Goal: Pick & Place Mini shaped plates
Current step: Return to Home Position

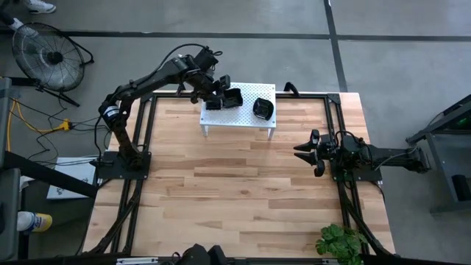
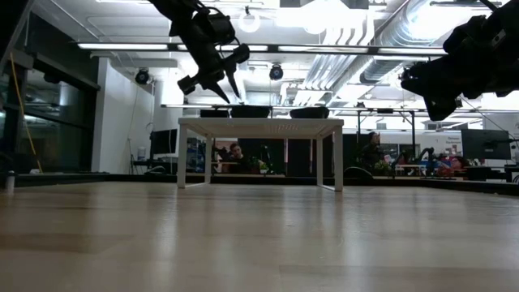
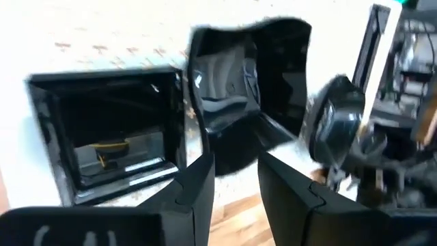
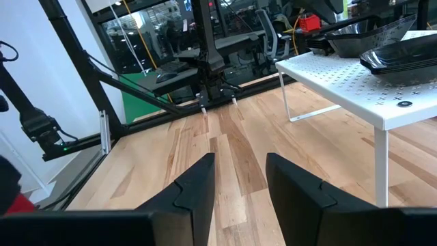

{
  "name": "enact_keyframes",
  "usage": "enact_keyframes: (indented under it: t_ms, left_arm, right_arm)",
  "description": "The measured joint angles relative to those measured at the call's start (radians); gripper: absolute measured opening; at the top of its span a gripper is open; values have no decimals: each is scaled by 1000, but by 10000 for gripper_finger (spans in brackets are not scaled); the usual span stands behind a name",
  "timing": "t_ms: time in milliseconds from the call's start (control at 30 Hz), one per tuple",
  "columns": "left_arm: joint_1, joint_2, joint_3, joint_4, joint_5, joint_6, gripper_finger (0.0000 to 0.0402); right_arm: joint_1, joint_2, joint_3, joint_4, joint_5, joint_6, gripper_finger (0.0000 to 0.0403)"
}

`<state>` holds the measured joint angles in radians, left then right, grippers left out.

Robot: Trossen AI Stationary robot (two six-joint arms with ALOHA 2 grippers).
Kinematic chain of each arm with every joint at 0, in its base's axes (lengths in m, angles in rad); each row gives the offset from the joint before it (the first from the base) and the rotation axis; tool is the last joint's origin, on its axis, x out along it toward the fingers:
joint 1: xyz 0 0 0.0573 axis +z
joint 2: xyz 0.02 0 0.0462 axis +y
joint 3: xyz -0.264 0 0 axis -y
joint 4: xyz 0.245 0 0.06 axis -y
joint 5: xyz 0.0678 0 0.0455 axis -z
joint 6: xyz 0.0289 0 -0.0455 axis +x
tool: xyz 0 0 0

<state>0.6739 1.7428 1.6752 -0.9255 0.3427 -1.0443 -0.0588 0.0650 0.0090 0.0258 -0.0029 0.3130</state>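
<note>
Left gripper (image 3: 235, 161) hovers just above the white stand (image 1: 246, 121) at the bench's (image 1: 243, 199) far edge, fingers a little apart, holding nothing. The black plates (image 1: 232, 98) sit on the stand. Right gripper (image 4: 239, 158) hangs over the bench's right side, parted and empty.

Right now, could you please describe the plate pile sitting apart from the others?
Look at the white perforated stand at the table's far edge. Toward its right end sits a rounded black pile, alone; the other two piles crowd together below the left tool.
</note>
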Motion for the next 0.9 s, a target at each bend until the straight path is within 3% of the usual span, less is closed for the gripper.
enact_keyframes:
  t_ms: [133, 233, 467, 700, 900]
  left_arm:
    - [0, 0, 0, -8, 71, 70, 111]
    - [0, -2, 0, -10, 63, 220, 111]
    - [-2, -47, -1, -28, -62, 507, 111]
    - [-28, -101, -1, -30, -248, 730, 111]
    - [-34, -124, -2, -53, -273, 942, 111]
  right_arm:
    - [0, 0, 0, 0, 0, 0, 126]
    - [0, 0, 0, 0, 0, 0, 126]
    - [0, 0, 0, 0, 0, 0, 126]
    - [0, 0, 0, 0, 0, 0, 126]
    - [0, 0, 0, 0, 0, 0, 126]
